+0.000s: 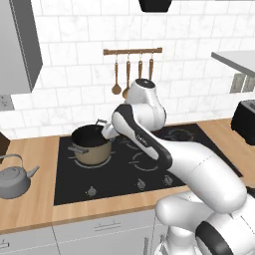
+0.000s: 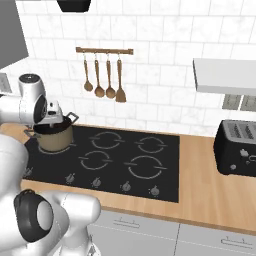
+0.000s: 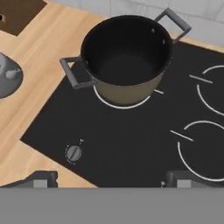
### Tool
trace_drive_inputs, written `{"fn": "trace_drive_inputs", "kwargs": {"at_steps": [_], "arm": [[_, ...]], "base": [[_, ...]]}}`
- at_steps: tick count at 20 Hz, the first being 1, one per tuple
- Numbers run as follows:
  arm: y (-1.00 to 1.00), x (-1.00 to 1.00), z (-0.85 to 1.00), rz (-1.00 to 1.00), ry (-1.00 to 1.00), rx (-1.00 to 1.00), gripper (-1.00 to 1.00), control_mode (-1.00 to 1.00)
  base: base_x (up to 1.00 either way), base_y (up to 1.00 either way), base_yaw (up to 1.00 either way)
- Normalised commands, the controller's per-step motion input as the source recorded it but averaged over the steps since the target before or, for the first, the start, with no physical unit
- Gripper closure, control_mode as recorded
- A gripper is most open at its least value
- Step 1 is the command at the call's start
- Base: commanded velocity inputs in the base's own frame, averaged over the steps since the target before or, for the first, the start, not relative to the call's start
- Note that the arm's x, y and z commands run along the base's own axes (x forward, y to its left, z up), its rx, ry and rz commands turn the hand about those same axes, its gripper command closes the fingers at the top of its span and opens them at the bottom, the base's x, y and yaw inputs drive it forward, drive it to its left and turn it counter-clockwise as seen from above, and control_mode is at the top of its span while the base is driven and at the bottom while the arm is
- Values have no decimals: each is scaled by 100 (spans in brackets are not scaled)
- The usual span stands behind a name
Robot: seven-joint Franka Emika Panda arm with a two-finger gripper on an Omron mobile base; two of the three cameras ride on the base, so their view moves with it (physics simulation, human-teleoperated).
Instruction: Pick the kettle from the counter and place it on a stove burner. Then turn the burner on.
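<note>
Left base view has the kettle [image 1: 14,180] at the left edge of the frame, upright on the counter [image 1: 35,204], just left of the black cooktop [image 1: 119,169] and apart from it. A tan pot [image 1: 91,144] sits on the cooktop's upper-left ring. The white arm [image 1: 164,154] reaches from the lower right toward the pot, with the gripper [image 1: 103,127] at the pot's right rim, above it. An unoccupied stove burner [image 1: 145,161] lies at the middle of the glass, with knobs [image 1: 91,191] along the near edge.

Hand view looks down on the pot [image 3: 126,59] in the upper middle, standing on a ring mark. The two fingertips [image 3: 41,179] sit far apart at the bottom corners, so the jaws stand wide with nothing between them. A slice of the kettle [image 3: 8,78] shows at the left edge, on the wood.

Right base view shows a black toaster [image 2: 237,147] at the right edge and wooden utensils [image 2: 102,75] hanging on a rail on the tiled wall.
</note>
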Motion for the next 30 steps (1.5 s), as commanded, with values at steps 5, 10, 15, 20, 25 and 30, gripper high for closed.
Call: {"fn": "trace_drive_inputs", "kwargs": {"at_steps": [5,10,15,20,25,30], "arm": [[84,0,-3,24,0,4,-100,-100],[90,0,-5,21,0,0,-100,-100],[79,0,-17,19,-2,0,-100,-100],[67,-6,-19,19,-7,0,-100,-100],[56,-7,-20,18,-8,0,-100,-100],[36,-9,-22,10,-20,5,-100,-100]], "base": [[0,0,0],[0,0,0],[0,0,0],[0,0,0],[0,0,0],[0,0,0]]}}
